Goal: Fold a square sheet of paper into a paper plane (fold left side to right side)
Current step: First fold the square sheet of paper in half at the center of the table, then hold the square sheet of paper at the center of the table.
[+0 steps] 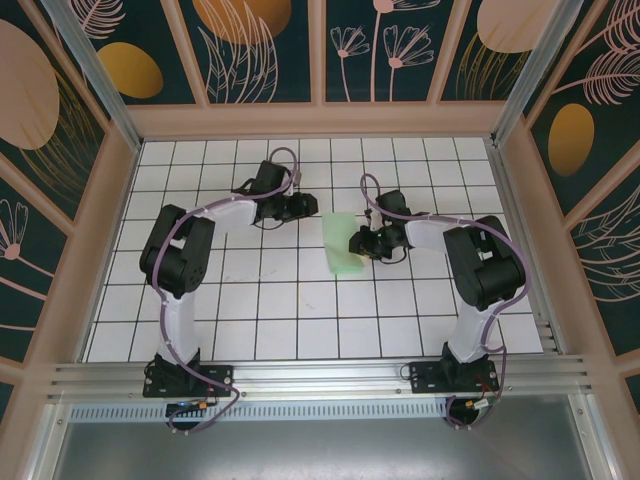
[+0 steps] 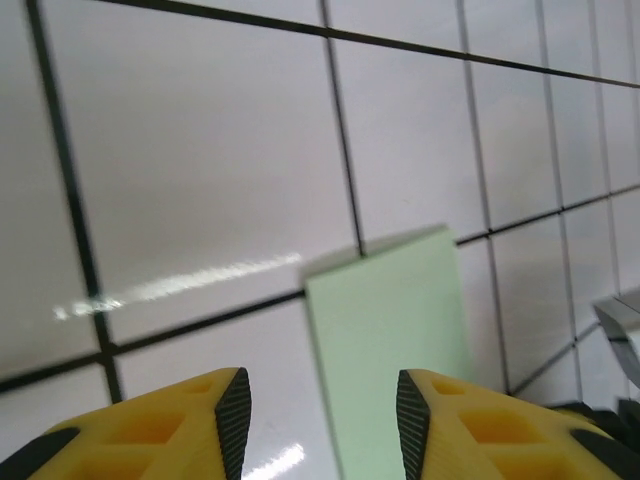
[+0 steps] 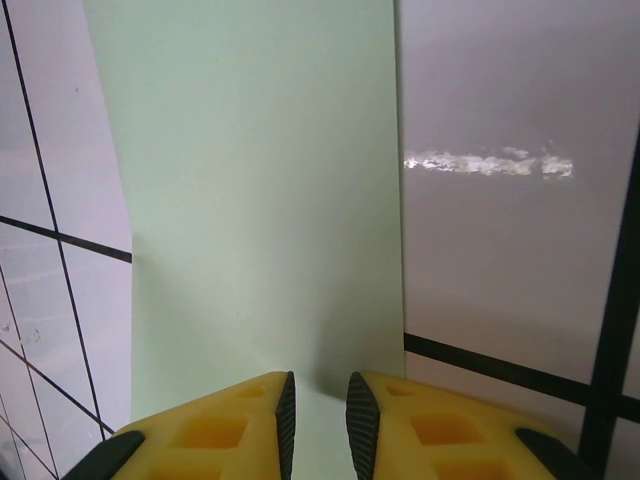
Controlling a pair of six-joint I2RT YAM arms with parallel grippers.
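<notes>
Nearest, both arm bases sit bolted to a ribbed metal rail (image 1: 320,375) at the table's (image 1: 300,300) front edge, well short of the paper (image 1: 340,235). From there the left arm (image 1: 180,270) rises on a white link, bends at a black elbow and reaches forward and inward, ending left of the paper's far end. The right arm (image 1: 480,270) mirrors it, folding in toward the paper's right edge. The left gripper (image 1: 312,208) hangs just beside the paper's far left corner; in its wrist view its yellow fingers (image 2: 232,410), moulded with hollow pockets and faced with black pads, stand moderately apart with tile showing in the left of the gap between them, the paper filling the right of it and running on past the right finger. The right gripper (image 1: 355,243) is low over the paper's right side; its fingers (image 3: 285,420) leave only a narrow slot, and the paper shows through it. Whether the tips touch the sheet I cannot tell. The paper is thin, pale green, matte and unmarked, lying flat as a long narrow strip near the table's middle, its left edge showing a slight kink in the right wrist view. Around it the table is glossy white tile ruled with black lines, catching streaks of light. Beyond the paper, the walls (image 1: 270,50) are dark teal panels printed with peach flowers and orange ovals, set in pale frames.
</notes>
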